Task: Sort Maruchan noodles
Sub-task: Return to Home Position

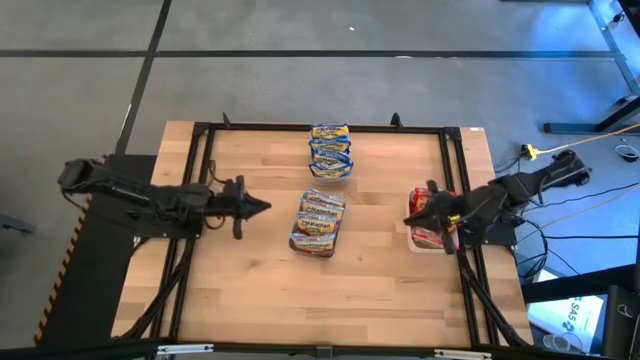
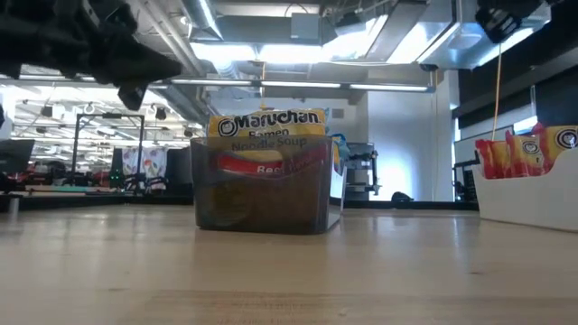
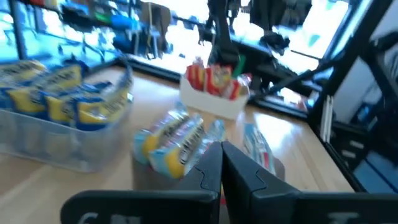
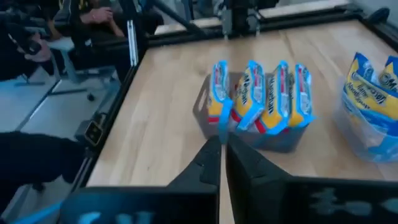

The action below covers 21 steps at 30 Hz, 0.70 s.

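Maruchan noodles are seen stood on edge in the dark basket at the table's centre. Blue-labelled packets are held in the clear tub beyond it, and red packets in the white bin at the right edge. The left gripper is held left of the basket and the right gripper at the white bin, each with fingers pressed together and nothing gripped.

Pretty bright, even overhead light on the wooden table, with just soft, faint shadows hugging the dark basket. From table height, the ceiling strip lights above that basket blow out white and its front face sits dim. The Maruchan noodles inside it glint a bit.
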Each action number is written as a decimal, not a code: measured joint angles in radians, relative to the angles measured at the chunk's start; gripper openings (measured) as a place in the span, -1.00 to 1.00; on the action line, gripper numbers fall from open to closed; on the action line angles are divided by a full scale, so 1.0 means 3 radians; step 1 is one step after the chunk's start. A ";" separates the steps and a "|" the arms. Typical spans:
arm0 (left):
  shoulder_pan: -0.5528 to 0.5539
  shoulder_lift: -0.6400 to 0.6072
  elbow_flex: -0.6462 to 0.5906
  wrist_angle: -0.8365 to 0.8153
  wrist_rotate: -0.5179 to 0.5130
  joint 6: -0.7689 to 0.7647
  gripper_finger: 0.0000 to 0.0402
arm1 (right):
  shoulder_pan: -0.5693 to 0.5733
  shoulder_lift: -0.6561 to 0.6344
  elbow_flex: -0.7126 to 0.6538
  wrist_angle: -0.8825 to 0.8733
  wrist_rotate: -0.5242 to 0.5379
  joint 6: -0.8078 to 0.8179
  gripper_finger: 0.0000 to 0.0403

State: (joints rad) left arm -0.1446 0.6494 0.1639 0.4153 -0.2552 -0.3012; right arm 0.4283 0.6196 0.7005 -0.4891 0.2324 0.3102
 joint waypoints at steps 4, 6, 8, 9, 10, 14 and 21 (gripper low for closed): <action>0.0159 -0.0435 -0.0216 -0.0012 0.0058 0.0024 -1.00 | -0.0242 -0.0339 -0.0402 0.0460 -0.0216 -0.0103 -1.00; 0.0207 -0.0604 -0.0288 -0.0033 0.0092 0.0051 -1.00 | -0.0338 -0.0509 -0.0580 0.0657 -0.0227 -0.0111 -1.00; 0.0242 -0.0766 -0.0341 -0.0085 0.0114 0.0080 -1.00 | -0.0416 -0.0687 -0.0752 0.0748 -0.0227 -0.0118 -1.00; 0.0262 -0.0848 -0.0359 -0.0106 0.0112 0.0083 -1.00 | -0.0445 -0.0778 -0.0838 0.0825 -0.0227 -0.0118 -1.00; 0.0281 -0.0917 -0.0377 -0.0125 0.0111 0.0089 -1.00 | -0.0473 -0.0871 -0.0915 0.0907 -0.0220 -0.0121 -1.00; 0.0337 -0.1154 -0.0467 -0.0138 0.0113 0.0184 -1.00 | -0.0547 -0.1233 -0.1293 0.1335 -0.0235 -0.0175 -1.00; 0.0432 -0.1403 -0.0520 -0.0308 0.0125 0.0275 -1.00 | -0.0721 -0.1702 -0.1873 0.1792 -0.0299 -0.0279 -1.00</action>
State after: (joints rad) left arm -0.0151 0.2284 0.0078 0.3227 -0.2176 -0.2187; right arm 0.2120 0.1090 0.1387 0.0486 0.1428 0.2265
